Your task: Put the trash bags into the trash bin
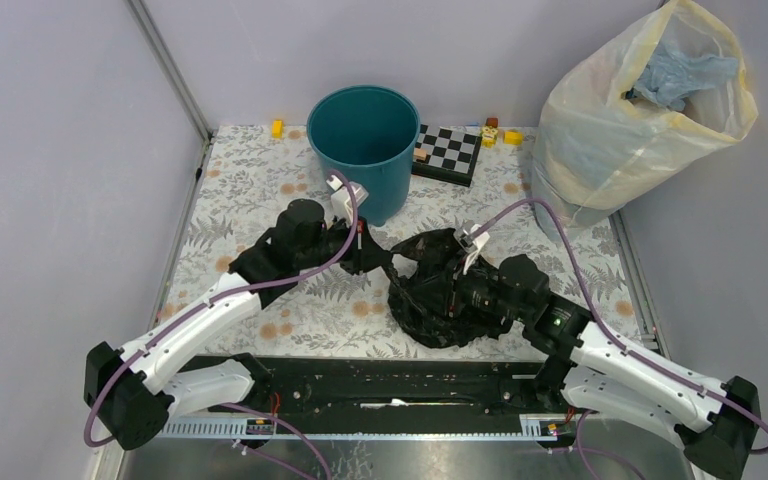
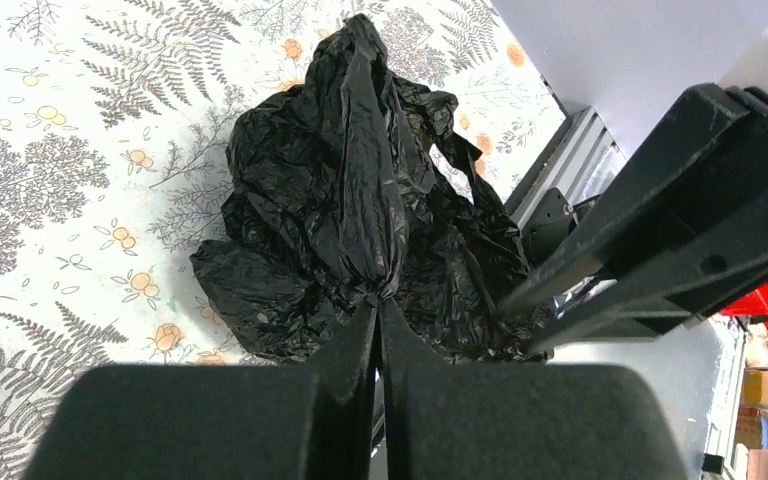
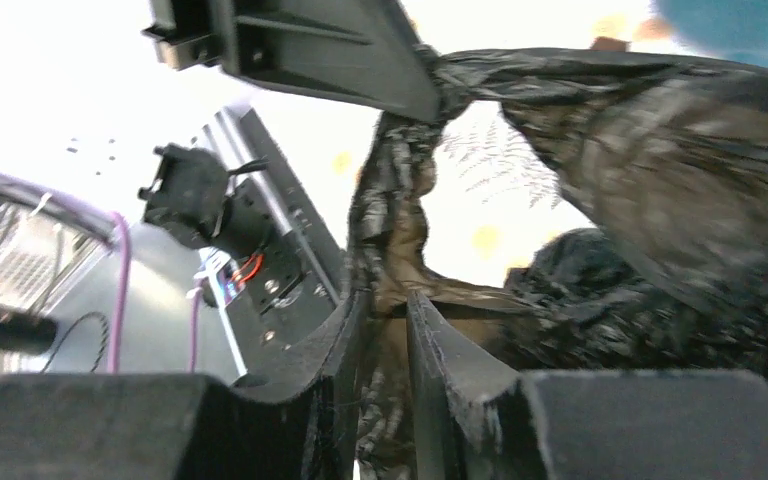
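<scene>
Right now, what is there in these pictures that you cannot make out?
- Top view: floor of the round teal-blue plastic bin, hidden by its own near wall.
- All views: whether the crumpled glossy black plastic bag is one bag or several; folds hide it.
- Top view: small yellow pieces by the checkered board, too small to identify.
- Right wrist view: table washed out, blurred.

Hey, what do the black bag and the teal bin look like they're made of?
Bag: thin plastic film with a glossy finish, going by the fine crinkles and shiny highlights. Bin: probably rigid moulded plastic, smooth with a slight sheen; its walls keep an even round, tapered shape.
</scene>
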Motion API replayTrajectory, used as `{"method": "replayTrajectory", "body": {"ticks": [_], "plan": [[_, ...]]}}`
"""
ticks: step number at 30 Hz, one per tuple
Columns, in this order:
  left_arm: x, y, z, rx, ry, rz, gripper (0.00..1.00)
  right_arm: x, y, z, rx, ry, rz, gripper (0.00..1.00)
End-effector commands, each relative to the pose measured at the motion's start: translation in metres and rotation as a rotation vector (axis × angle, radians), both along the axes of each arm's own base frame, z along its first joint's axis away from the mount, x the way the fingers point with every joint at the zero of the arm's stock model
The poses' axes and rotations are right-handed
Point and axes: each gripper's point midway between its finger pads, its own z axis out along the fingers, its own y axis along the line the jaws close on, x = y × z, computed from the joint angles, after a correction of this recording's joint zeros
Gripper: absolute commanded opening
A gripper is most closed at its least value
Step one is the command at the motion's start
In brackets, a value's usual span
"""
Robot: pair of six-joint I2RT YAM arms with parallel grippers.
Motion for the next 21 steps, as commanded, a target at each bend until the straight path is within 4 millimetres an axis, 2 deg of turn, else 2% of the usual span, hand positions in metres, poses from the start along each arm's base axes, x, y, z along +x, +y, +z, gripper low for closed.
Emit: {"method": "replayTrajectory", "body": {"ticks": [1,12,15,21], "plan": [[0.0,-0.009,0.022,-0.085,-0.08,-0.037,0.0,-0.031,0.023,0.04,0.117,-0.062,0.24,0.31],[-0.012,-0.008,0.017,-0.105,-0.075,-0.075,0.0,-0.037,0.025,0.037,0.115,-0.058,0.283,0.43],[-0.013,-0.007,0.018,-0.108,-0.075,-0.072,0.0,-0.023,0.02,0.029,0.063,-0.062,0.201,0.45],[-0.015,-0.005,0.017,-0.111,-0.073,-0.071,0.0,-0.003,0.006,0.012,-0.037,-0.062,0.074,0.64]]}}
